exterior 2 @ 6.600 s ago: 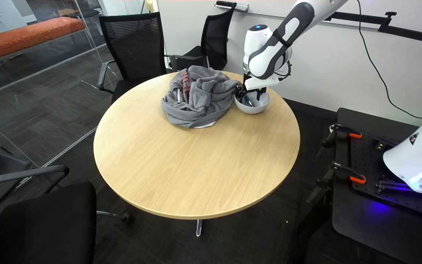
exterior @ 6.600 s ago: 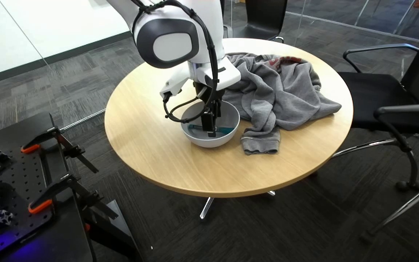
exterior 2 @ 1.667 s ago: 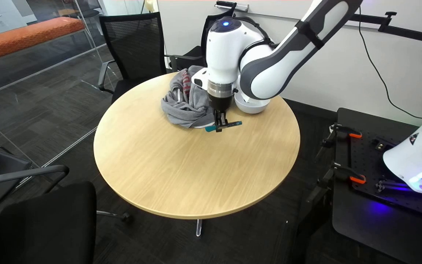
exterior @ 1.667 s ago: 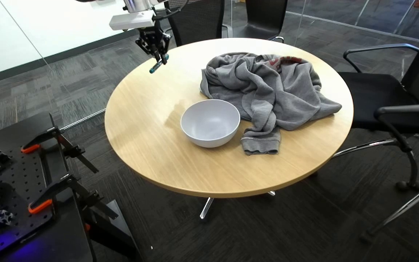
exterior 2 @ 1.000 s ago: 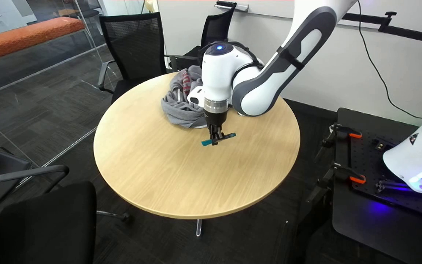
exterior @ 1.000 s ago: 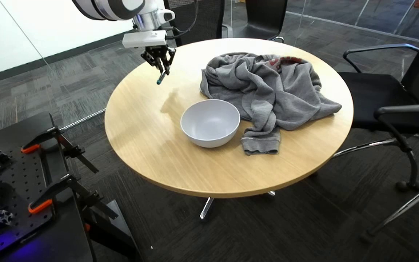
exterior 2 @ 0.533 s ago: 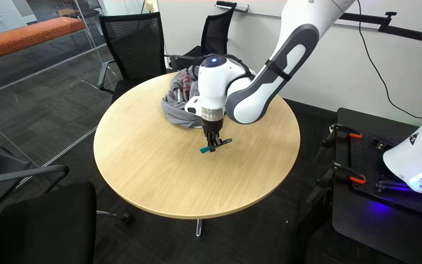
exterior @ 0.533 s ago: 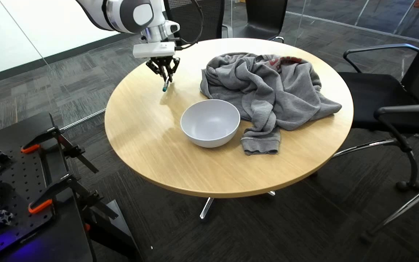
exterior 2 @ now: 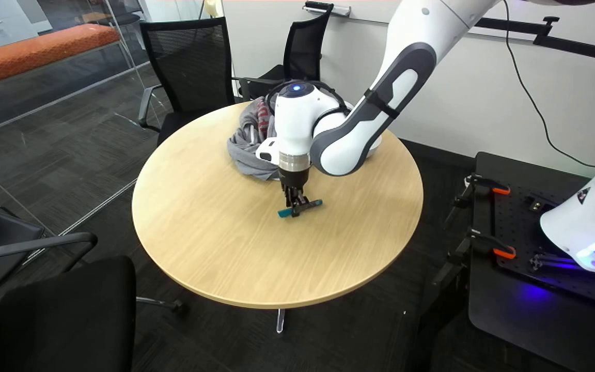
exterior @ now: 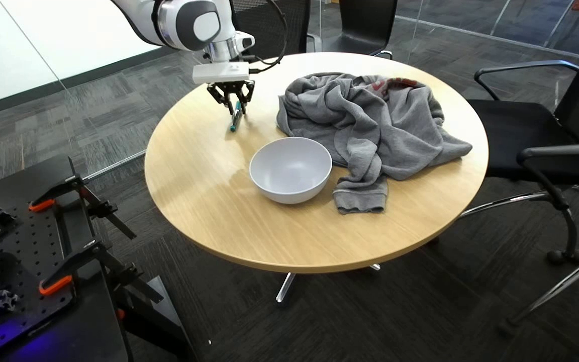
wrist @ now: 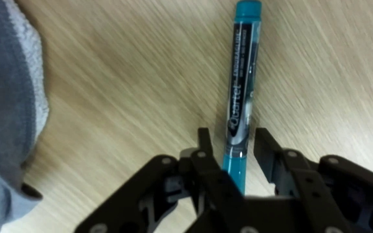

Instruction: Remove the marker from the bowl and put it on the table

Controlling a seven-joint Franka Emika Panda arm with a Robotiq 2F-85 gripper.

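Note:
The teal marker [wrist: 243, 84] lies on the light wooden table [exterior: 204, 201]. My gripper [wrist: 232, 131] is low over it and open, its two fingers astride the marker with a gap on each side in the wrist view. The marker's near end runs down behind the left finger there. Both exterior views show the gripper [exterior: 237, 111] at the marker [exterior 2: 310, 205], close to the tabletop. The pale grey bowl [exterior: 291, 171] stands upright with nothing in it. Elsewhere the arm hides most of the bowl [exterior 2: 375, 145].
A crumpled grey sweatshirt [exterior: 370, 125] lies beside the bowl; its edge [wrist: 8, 97] shows left in the wrist view. Black chairs [exterior 2: 189, 67] stand round the table. A dark bench [exterior: 83, 322] with orange-tipped clamps stands apart from the table.
Several seconds ago the marker was in the bowl with the gripper reaching in. Over the last second the gripper came down with it to the table, and its fingers parted from the marker.

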